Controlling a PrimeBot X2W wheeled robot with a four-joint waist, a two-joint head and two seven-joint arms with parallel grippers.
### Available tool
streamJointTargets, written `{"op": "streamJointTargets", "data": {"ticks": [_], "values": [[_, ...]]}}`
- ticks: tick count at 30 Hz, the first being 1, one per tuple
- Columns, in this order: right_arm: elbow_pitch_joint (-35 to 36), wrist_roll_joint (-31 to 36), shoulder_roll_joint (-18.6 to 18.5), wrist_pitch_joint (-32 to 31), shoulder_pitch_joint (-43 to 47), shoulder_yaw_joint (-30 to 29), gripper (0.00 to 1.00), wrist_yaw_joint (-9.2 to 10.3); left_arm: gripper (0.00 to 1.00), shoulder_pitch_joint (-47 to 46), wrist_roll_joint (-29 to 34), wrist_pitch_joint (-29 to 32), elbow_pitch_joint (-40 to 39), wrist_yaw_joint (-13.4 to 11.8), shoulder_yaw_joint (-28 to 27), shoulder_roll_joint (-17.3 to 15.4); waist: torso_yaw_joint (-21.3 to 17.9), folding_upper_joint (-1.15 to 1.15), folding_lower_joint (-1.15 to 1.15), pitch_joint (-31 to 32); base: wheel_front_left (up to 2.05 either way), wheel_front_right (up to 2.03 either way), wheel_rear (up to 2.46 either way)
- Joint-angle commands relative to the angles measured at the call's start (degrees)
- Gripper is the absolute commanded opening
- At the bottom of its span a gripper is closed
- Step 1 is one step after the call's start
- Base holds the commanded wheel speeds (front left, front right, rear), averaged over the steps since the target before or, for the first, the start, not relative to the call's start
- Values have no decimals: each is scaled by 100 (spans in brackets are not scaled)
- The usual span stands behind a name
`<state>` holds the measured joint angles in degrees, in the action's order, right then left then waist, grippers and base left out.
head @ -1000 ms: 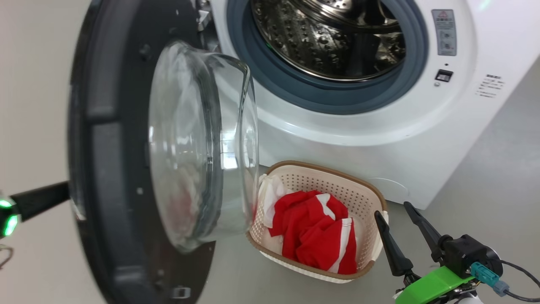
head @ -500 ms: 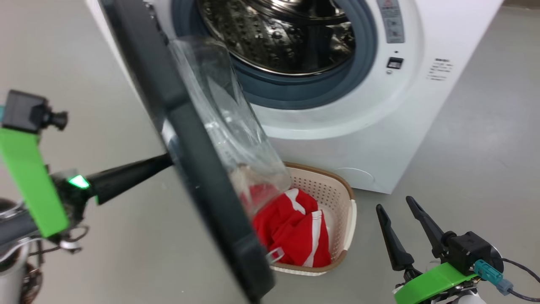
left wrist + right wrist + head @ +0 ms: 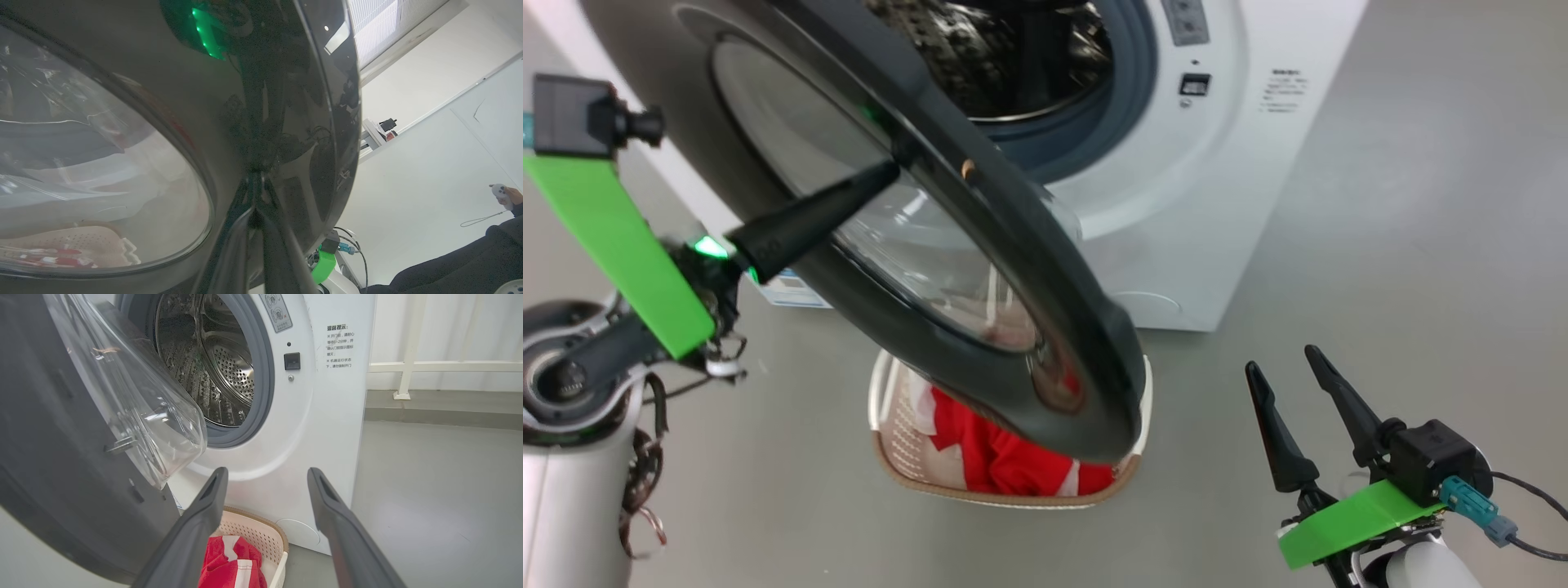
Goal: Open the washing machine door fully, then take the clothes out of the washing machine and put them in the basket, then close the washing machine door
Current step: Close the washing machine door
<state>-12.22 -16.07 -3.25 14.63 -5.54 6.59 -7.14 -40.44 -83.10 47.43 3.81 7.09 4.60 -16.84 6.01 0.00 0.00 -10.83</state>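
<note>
A glossy black washing machine door [image 3: 1054, 327] stood partly open, angled out from the white washing machine [image 3: 1176, 204]. The left pincer [image 3: 886, 170] had its fingers pressed together, holding nothing, with its tip touching the door's outer face at the edge of the glass porthole. The right pincer [image 3: 1281, 361] was spread and empty, low on the right above the grey floor [image 3: 1380, 286], well apart from the door. Red clothes [image 3: 1005, 461] with white stripes lay in the cream basket [image 3: 1013, 496] on the floor in front of the machine, partly hidden behind the door. The steel drum [image 3: 220, 367] looked bare.
</note>
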Motion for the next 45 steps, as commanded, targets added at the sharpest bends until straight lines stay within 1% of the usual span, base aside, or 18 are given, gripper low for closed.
{"op": "streamJointTargets", "data": {"ticks": [1, 9, 15, 16, 31, 36, 45], "values": [[153, 36, 20, 37, -201, 143, 100, -35, 0, -329, 61, -148, -74, 40, -167, -248, -287, 0, 0, -255, 0, 0, 0], [207, -104, 35, 37, -306, 169, 100, -35, 0, -648, 215, -988, 289, 40, 89, -449, -782, 0, 0, -451, 0, 0, 0], [244, -153, 36, 37, -327, 161, 100, -35, 0, -816, 201, -1693, 560, 40, 309, -543, -1014, 0, 0, -480, 0, 0, 0], [244, -153, 36, 37, -327, 161, 100, -35, 0, -816, 201, -1693, 560, 40, 309, -543, -1014, 0, 0, -480, 0, 0, 0], [299, -179, 36, 37, -418, 167, 100, -35, 0, -1337, 122, -3269, 1263, 40, 963, -852, -1125, 0, 0, -624, 0, 0, 0], [288, -173, 37, 37, -468, 167, 100, -35, 0, -1545, -45, -3621, 1452, 40, 1192, -952, -1100, 0, 0, -667, 0, 0, 0], [278, -176, 37, 37, -535, 206, 100, -35, 0, -1716, -233, -3978, 1508, 40, 1508, -1043, -1118, 0, 0, -697, 0, 0, 0]]}}
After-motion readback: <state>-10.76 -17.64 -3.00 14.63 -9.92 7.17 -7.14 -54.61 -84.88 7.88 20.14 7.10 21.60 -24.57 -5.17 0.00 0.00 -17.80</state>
